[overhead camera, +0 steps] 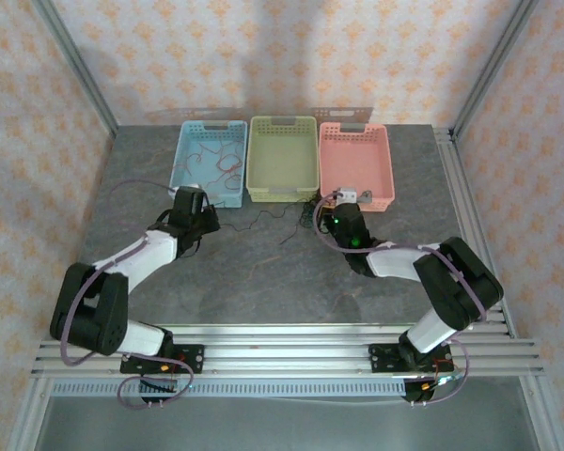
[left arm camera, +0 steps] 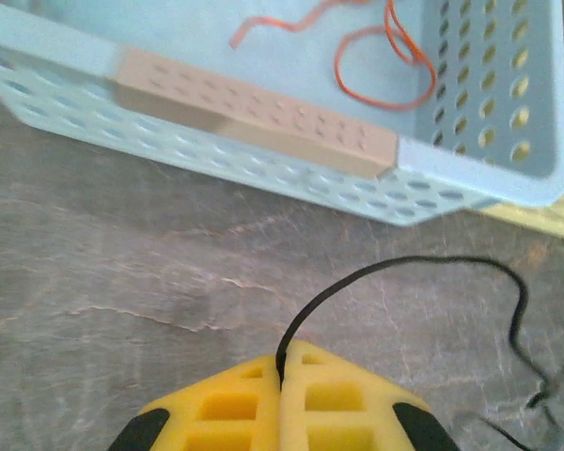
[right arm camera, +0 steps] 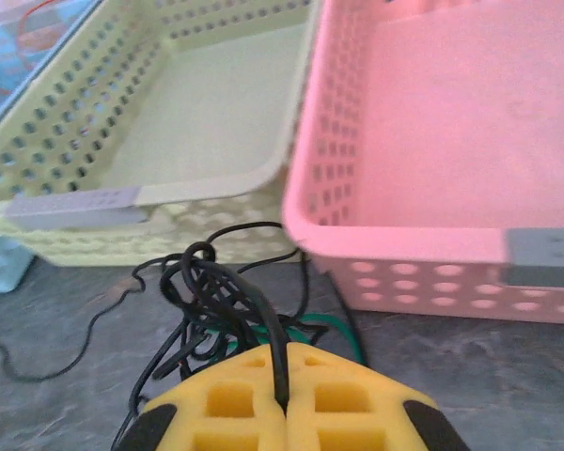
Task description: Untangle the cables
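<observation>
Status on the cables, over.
Left gripper shut on black cable. Right gripper shut on black strand from knot. Yellow basket, pink basket close behind knot. Orange cables in blue basket.

Right gripper (right arm camera: 284,368) pinched onto a black cable (right arm camera: 274,336).
Knotted cables (right arm camera: 205,293), with a green strand (right arm camera: 312,326), lie on the table (right arm camera: 470,376) touching the yellow-green basket (right arm camera: 85,207), beside the pink basket (right arm camera: 395,246).

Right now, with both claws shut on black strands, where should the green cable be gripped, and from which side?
On the green cable, probably the bare arc right of the black knot, before the pink basket's front wall. Come in low from the right: there it lies clear of the black loops, while leftward it runs under them.
</observation>
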### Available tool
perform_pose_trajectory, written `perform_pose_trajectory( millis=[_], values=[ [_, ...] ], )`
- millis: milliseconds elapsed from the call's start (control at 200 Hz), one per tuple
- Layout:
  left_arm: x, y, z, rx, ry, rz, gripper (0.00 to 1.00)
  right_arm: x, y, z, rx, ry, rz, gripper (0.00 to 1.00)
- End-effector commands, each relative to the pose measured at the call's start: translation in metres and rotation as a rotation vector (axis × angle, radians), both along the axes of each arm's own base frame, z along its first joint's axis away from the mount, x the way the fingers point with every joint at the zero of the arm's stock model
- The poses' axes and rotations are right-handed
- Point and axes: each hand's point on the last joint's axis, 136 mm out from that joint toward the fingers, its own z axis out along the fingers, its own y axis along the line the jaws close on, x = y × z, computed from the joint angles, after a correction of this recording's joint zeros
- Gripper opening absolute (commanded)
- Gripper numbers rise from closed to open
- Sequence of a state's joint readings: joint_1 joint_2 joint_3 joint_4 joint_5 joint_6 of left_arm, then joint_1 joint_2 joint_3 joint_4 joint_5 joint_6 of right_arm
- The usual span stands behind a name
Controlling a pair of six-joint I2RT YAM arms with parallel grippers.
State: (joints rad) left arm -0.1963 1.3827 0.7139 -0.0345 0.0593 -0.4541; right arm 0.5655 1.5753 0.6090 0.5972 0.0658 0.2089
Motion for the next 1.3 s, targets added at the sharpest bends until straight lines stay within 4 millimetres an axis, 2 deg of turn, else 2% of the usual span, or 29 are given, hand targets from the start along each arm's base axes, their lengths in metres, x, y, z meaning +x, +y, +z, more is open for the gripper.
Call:
perform_pose_trajectory(
  millis=[0,255,405,581,941,1296],
  values=[
    [-0.003,0.035,0.009,0.028,-0.069,0.175,0.0,0.007,-0.028,0.022,-0.026,-0.108,-0.141,0.0],
    [-0.043,0.097,0.025,0.019,-0.191,0.457,0.0,0.002,-0.063,0.029,-0.069,-0.177,-0.301,0.0],
    [-0.069,0.123,0.034,0.035,-0.253,0.594,0.0,-0.008,-0.104,0.035,-0.105,-0.232,-0.52,0.0],
    [-0.095,0.145,0.038,0.034,-0.301,0.72,0.0,-0.021,-0.13,0.042,-0.103,-0.292,-0.657,0.0],
    [-0.11,0.159,0.031,0.004,-0.316,0.804,0.0,-0.042,-0.167,0.041,-0.13,-0.345,-0.881,0.0],
    [-0.128,0.176,0.019,-0.05,-0.322,0.906,0.0,-0.049,-0.18,0.04,-0.089,-0.362,-0.914,0.0]
  ],
)
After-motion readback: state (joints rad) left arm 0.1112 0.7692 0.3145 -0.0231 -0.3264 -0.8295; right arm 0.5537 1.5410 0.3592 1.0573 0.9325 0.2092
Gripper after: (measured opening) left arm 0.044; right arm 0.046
